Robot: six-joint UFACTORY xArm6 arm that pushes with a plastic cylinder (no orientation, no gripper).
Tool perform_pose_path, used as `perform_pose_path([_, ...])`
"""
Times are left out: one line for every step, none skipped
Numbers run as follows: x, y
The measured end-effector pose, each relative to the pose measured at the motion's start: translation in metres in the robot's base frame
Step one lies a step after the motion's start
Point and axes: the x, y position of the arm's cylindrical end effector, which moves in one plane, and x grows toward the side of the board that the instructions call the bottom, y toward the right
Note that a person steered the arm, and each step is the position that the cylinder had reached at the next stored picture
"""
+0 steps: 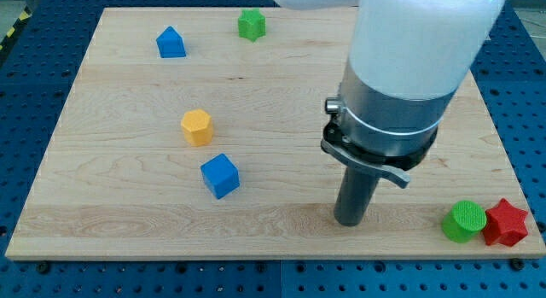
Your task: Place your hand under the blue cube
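Note:
The blue cube (220, 176) lies on the wooden board, left of centre and toward the view's bottom. My tip (348, 221) rests on the board well to the cube's right and a little lower in the view, apart from every block. A yellow hexagonal block (197, 127) sits just above the cube, slightly to its left.
A blue house-shaped block (171, 43) and a green star-shaped block (252, 25) lie near the view's top. A green cylinder (464, 221) and a red star-shaped block (506, 223) sit together at the bottom right corner. The wooden board (128, 221) ends just below the tip.

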Motion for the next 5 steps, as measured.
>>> perform_pose_path([0.003,-0.023])
perform_pose_path([0.004,-0.047])
perform_pose_path([0.004,-0.051])
perform_pose_path([0.004,-0.055])
perform_pose_path([0.02,-0.057])
